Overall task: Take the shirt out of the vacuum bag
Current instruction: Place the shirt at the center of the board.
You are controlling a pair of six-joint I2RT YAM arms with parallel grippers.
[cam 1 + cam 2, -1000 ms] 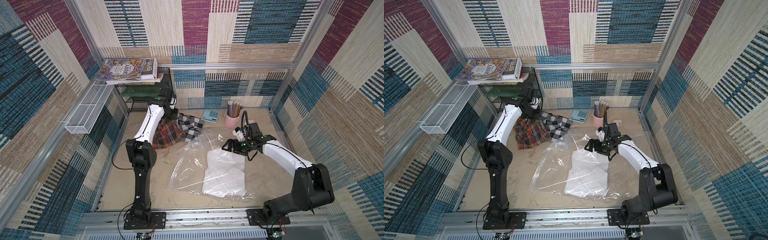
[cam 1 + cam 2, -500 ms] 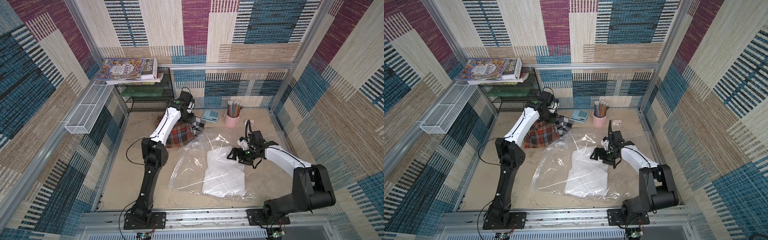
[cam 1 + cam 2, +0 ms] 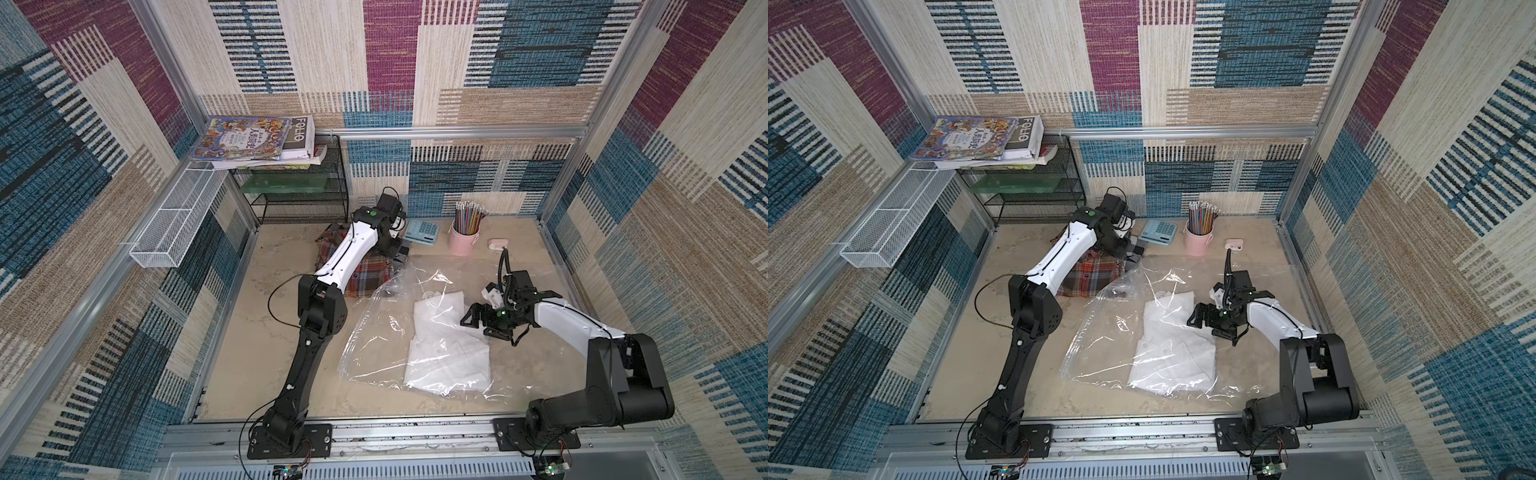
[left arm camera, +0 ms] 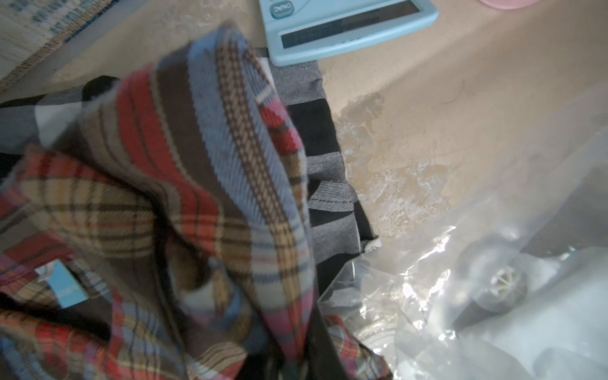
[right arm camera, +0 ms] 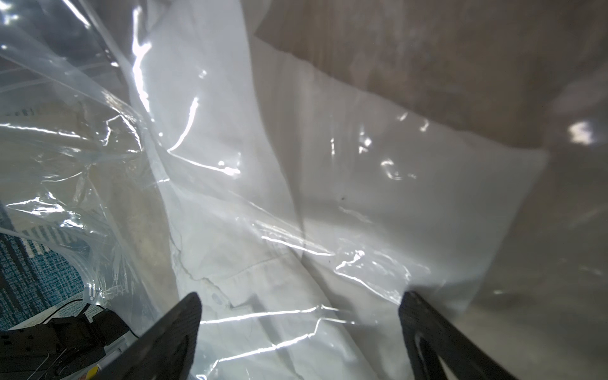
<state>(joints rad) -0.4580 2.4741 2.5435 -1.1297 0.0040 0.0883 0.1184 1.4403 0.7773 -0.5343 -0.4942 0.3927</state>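
My right gripper point(image 5: 301, 296) spread wide over the folded white shirt point(image 3: 444, 353) inside the clear crinkly plastic vacuum bag point(image 3: 374, 332), my left gripper point(image 3: 392, 248) at the red plaid cloth point(image 3: 365, 276), almost closed

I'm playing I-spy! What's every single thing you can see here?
vacuum bag: 1, clear, table middle
white shirt: 1, white, inside the bag
plaid shirt: 1, red-brown, behind the bag
checked cloth: 1, black-white, beside the plaid shirt
calculator: 1, light blue, table back
pencil cup: 1, pink, beside the calculator
small box: 1, pinkish, right of the cup
wire rack: 1, black, back-left corner
books: stack, colourful, on the rack
mesh basket: 1, white, left wall
table: 1, beige, under the bag
left claw: 1, black, over the plaid shirt, jaws almost closed
right claw: 1, black, open above the bag
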